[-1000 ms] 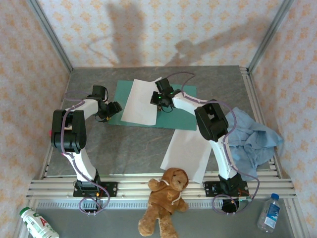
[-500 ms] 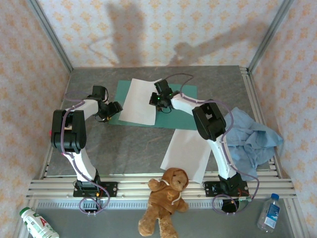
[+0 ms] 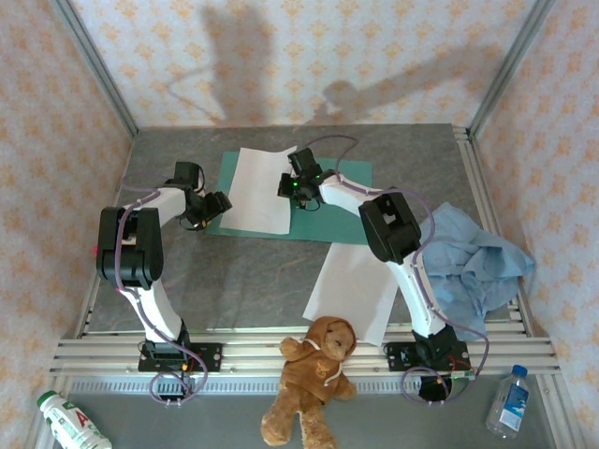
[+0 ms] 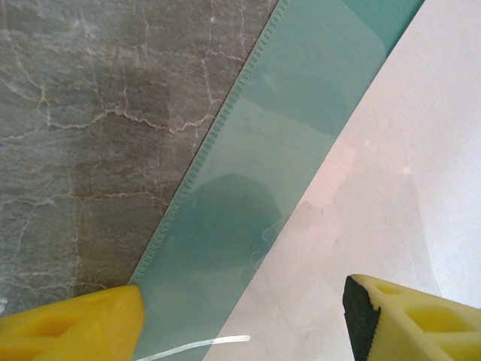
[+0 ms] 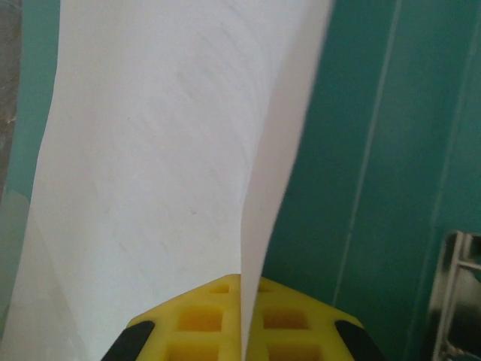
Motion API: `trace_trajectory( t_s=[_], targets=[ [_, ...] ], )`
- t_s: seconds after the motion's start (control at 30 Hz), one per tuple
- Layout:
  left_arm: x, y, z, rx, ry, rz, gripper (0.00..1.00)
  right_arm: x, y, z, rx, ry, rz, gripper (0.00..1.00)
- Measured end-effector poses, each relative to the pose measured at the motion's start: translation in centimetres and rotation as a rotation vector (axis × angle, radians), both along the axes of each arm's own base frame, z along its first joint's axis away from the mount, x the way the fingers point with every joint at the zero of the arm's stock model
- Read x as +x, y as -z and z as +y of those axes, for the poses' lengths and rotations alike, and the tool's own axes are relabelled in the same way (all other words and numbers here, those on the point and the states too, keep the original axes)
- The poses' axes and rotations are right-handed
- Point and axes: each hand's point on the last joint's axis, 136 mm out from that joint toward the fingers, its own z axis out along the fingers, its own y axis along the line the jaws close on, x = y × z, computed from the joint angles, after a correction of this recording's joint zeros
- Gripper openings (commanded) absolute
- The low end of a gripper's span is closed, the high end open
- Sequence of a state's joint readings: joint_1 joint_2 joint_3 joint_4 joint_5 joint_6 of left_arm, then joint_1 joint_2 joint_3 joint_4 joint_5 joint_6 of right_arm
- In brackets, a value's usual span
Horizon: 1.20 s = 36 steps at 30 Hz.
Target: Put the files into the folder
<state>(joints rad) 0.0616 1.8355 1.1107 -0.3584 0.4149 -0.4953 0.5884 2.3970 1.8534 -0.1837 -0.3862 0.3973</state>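
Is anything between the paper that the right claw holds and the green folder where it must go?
Nothing visible does. The right claw pinches the paper by its edge, and the paper lies directly over the folder.

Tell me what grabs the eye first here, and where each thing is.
The right gripper pinches the raised edge of a white sheet lying across the teal folder at the far middle of the table. The left gripper is open over the folder's left edge. A second white sheet lies nearer, right of centre, and a brown teddy bear sits on the front rail.
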Motion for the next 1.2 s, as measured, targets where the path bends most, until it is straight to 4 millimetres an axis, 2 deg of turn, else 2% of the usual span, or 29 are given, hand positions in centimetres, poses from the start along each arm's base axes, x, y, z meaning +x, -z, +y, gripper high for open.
trace_trajectory(
  t_s=[0.23, 0.87, 1.2],
  targets=[
    [0.0, 0.0, 0.0, 0.000, 0.000, 0.000, 0.73, 0.1, -0.3, 0.4, -0.023, -0.050, -0.011, 0.00],
    [0.0, -0.1, 0.0, -0.014, 0.000, -0.001, 0.73, 0.2, 0.6, 1.9, 0.004, -0.096, 0.006, 0.00],
    [0.0, -0.1, 0.0, -0.017, 0.001, -0.002, 0.73, 0.3, 0.7, 2.0, 0.021, -0.050, 0.033, 0.00]
  ],
)
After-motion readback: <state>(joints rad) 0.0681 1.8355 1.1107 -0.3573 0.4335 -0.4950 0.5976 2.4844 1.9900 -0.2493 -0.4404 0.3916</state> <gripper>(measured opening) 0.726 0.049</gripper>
